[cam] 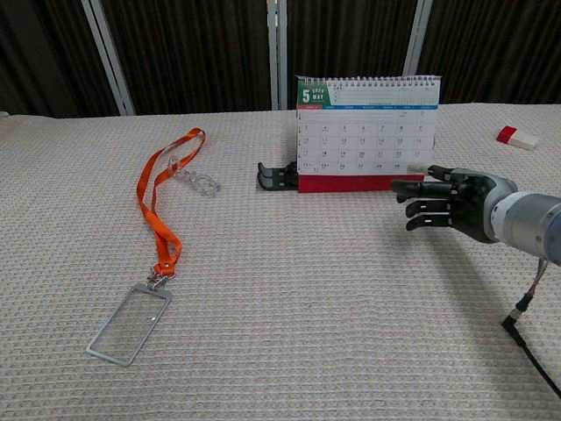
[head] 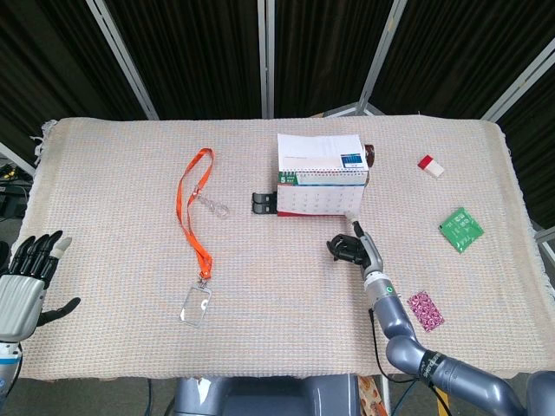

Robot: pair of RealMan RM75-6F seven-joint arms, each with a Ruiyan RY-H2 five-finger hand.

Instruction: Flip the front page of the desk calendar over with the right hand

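The desk calendar (head: 318, 186) (cam: 366, 133) stands upright at the middle back of the table, its May page with white grid and red base facing me. My right hand (head: 351, 246) (cam: 444, 201) hovers just in front of the calendar's lower right corner, index finger stretched toward it and the others bent to the left, holding nothing. One fingertip (cam: 433, 169) lies close to the red base; contact cannot be told. My left hand (head: 26, 282) stays at the table's near left edge, open and empty, seen only in the head view.
An orange lanyard (head: 192, 211) (cam: 159, 201) with a clear badge holder (head: 196, 304) (cam: 129, 323) lies left of centre. A black clip (head: 261, 204) (cam: 275, 176) sits beside the calendar's left end. A red-white eraser (head: 430, 165) (cam: 517, 135), a green packet (head: 460, 229) and a pink packet (head: 426, 309) lie to the right.
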